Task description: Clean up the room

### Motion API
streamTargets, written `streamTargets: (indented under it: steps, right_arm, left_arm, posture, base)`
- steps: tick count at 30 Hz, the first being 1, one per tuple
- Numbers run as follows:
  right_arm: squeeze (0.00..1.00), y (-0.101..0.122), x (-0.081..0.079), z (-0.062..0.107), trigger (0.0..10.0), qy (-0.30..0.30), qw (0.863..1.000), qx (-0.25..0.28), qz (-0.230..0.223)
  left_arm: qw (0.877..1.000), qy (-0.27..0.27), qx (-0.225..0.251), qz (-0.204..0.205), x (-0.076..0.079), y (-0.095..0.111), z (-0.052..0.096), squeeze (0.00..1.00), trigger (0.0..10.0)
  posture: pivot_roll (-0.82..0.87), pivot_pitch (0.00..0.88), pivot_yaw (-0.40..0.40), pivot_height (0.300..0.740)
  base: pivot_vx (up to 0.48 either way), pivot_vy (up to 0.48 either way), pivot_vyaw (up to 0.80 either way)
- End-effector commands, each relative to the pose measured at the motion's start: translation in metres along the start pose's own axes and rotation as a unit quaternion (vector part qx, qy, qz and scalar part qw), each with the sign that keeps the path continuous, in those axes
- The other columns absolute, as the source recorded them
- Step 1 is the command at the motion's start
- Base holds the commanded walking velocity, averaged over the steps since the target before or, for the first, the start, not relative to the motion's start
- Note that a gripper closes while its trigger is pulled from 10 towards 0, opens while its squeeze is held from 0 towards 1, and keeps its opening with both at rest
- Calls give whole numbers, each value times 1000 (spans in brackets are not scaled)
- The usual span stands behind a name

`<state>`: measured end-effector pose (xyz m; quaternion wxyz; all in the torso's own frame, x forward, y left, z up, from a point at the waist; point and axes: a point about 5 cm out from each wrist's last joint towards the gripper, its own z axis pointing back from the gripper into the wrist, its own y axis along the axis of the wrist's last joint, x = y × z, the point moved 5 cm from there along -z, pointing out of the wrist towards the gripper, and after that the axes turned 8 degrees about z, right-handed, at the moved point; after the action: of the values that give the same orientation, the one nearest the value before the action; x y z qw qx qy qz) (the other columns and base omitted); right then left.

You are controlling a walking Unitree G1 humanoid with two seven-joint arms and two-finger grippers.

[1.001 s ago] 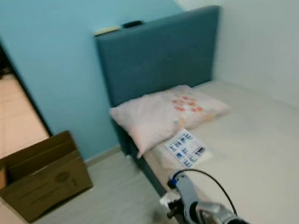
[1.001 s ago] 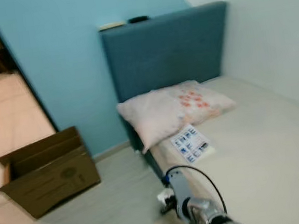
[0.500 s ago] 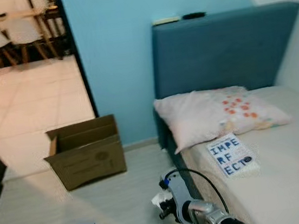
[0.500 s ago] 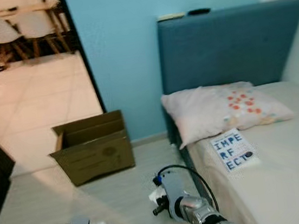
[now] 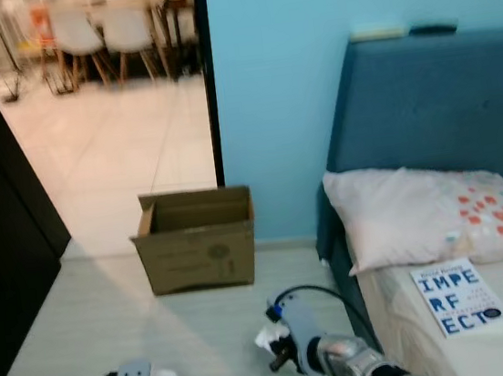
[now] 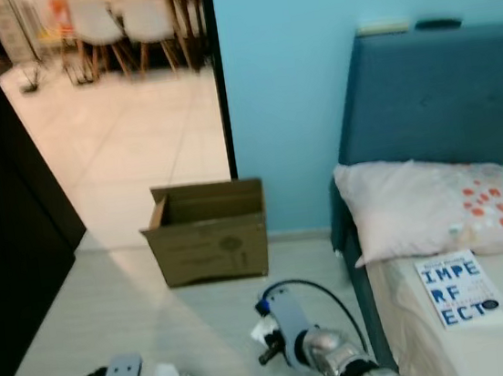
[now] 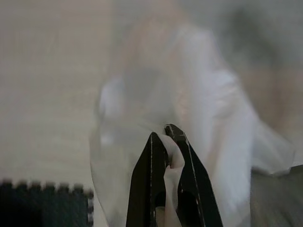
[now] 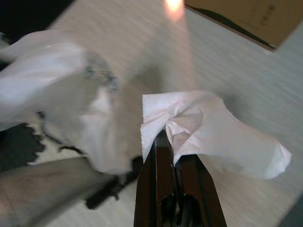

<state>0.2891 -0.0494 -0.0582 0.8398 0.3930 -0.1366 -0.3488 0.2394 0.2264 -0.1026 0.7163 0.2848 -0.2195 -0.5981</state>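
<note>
Right arm reaches forward low over the floor, its silver forearm angled in from the lower edge of the head views with a black cable looping over the wrist; the right gripper (image 8: pixel 173 137) has its black fingers pressed together on a crumpled white tissue (image 8: pixel 208 127). Left arm sits lower and nearer the body (wrist housing just visible), and the left gripper (image 7: pixel 166 135) pinches a limp white plastic bag (image 7: pixel 218 113) between closed fingers.

- A pillow (image 5: pixel 430 221) is laid against the blue headboard (image 5: pixel 434 101) of the bed.
- A book (image 5: pixel 459 295) is seen beside the pillow.
- White chairs (image 5: pixel 108 31) are seen beyond the doorway.
</note>
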Motion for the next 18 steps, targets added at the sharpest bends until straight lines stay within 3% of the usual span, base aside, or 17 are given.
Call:
streamTargets:
  steps: [1,10,18]
  right_arm:
    - [0,-4,11,4,10000,-16,1000,-10,5]
    - [0,-1,9,4,10000,-10,1000,-6,25]
    - [0,-1,8,4,10000,-7,999,-9,36]
  left_arm:
    - [1000,-13,28,4,9,18,-3,0,10000]
    - [998,-24,58,6,19,40,-5,0,10000]
    - [995,-40,88,7,28,60,-5,0,10000]
  posture:
    - [60,0,-48,740]
    - [58,0,-45,740]
    - [57,0,-44,740]
  base:
    - [480,0,0]
    - [480,0,0]
    - [480,0,769]
